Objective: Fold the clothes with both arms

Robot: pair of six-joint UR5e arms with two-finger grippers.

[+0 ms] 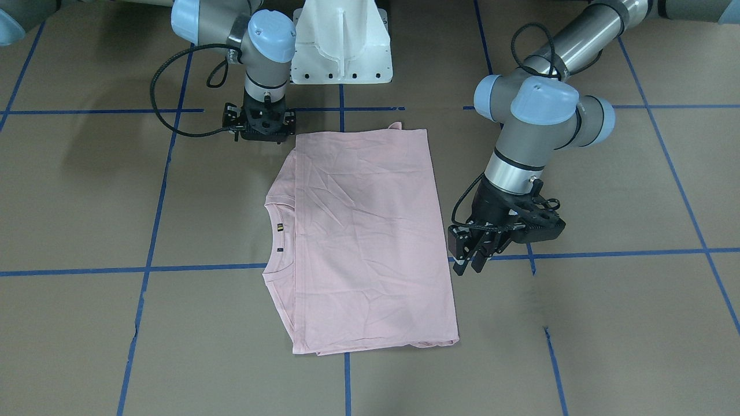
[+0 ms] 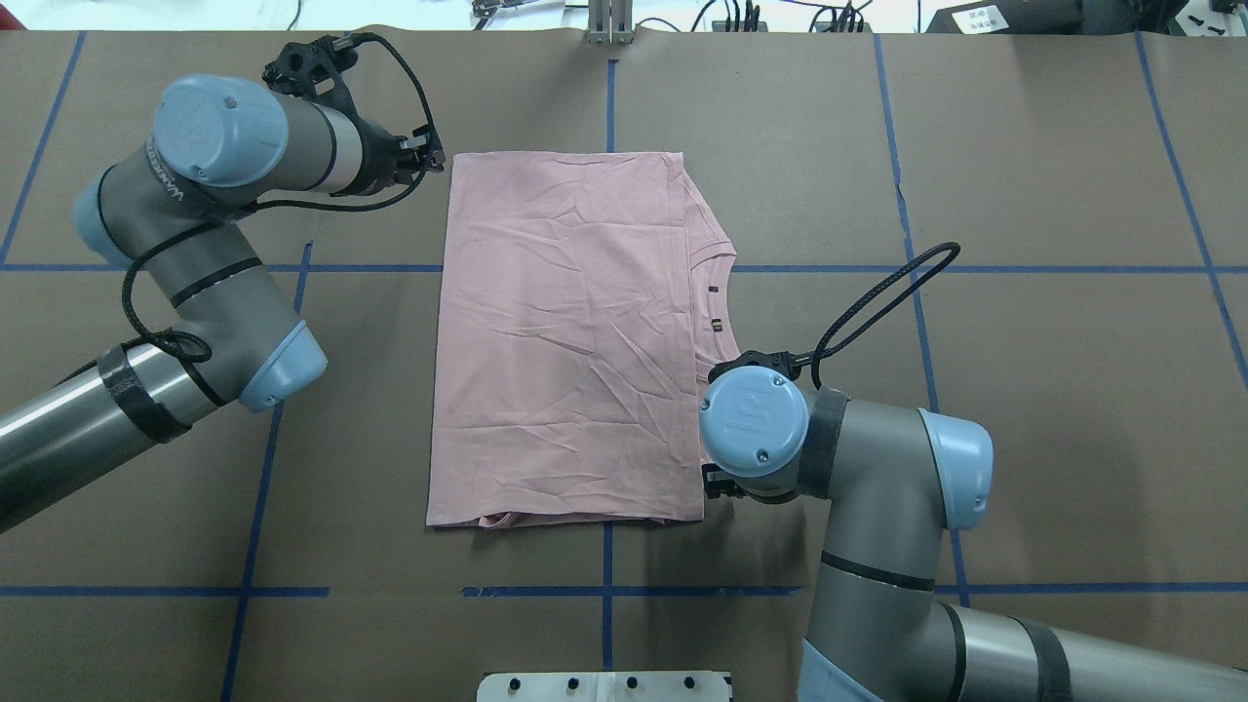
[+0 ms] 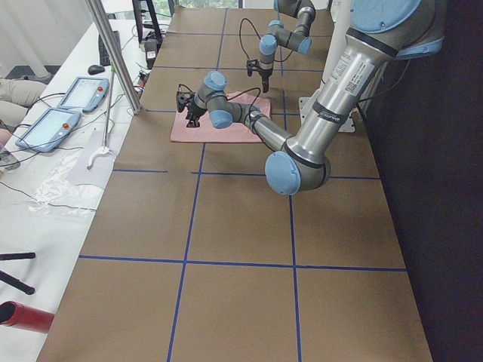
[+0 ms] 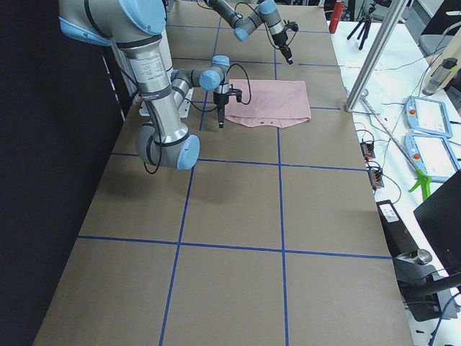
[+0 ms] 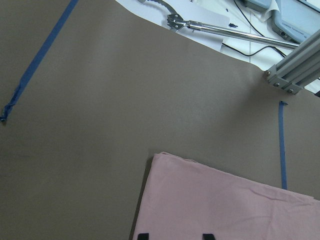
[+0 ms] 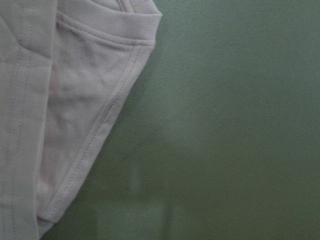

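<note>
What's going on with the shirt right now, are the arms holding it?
The pale pink T-shirt lies flat on the table, folded into a rough rectangle, collar toward the robot's right. Neither arm seems to hold it: the left claw hangs open by its far left corner, the right claw points down just off its near right corner, jaws hidden.

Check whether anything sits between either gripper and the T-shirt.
Nothing visible. The left gripper hangs beside the T-shirt's left edge and the right gripper beside its near right corner. Only the brown table surface shows between.
</note>
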